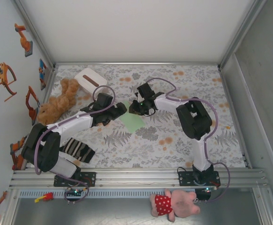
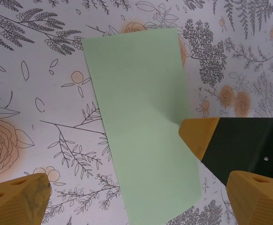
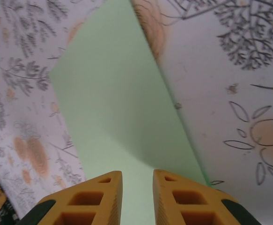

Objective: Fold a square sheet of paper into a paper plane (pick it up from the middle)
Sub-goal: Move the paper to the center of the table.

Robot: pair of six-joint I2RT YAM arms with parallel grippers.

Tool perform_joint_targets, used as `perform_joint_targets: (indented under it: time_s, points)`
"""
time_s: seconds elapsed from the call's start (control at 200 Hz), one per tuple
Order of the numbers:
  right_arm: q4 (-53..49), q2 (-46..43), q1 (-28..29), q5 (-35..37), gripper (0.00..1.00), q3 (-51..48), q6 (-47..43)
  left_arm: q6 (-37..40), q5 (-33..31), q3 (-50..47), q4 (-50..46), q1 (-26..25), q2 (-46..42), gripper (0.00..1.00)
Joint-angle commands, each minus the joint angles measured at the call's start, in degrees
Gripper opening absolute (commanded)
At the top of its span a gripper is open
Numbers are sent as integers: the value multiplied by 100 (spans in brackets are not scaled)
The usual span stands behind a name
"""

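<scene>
We see the thin pale green paper sheet [image 2: 141, 117], a long rectangle, lying on the floral surface [image 2: 33, 93] between both arms. Our left tool [image 2: 137, 197] hangs over it, spread wide. Our right tool [image 3: 137, 180] is narrow, a slim gap showing, both fingertips just above the paper.

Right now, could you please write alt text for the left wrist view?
A pale green paper lies on a floral tablecloth, the right gripper hovering over its right edge. The left gripper, open, shows fingertips in the bottom corners.
</scene>
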Motion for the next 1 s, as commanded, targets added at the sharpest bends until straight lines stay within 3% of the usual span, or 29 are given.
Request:
perform_joint_targets:
  time_s: [0.0,0.25,0.541,0.706,0.991]
  points:
    - [-333,73,19,338,23,83,-62,-92,127,-6,94,24,36,97]
    - [-76,-288,-159,868,23,-697,654,-200,587,-18,362,21,257,100]
    - [769,-1119,-467,1023,23,-1821,1826,-564,1256,-85,943,-192,663,80]
    - [1201,-1364,-581,429,23,-1750,1609,-671,1304,41,967,-450,896,68]
    - [680,-1488,-637,396,22,-1817,934,-878,1472,93,1271,-661,1277,53]
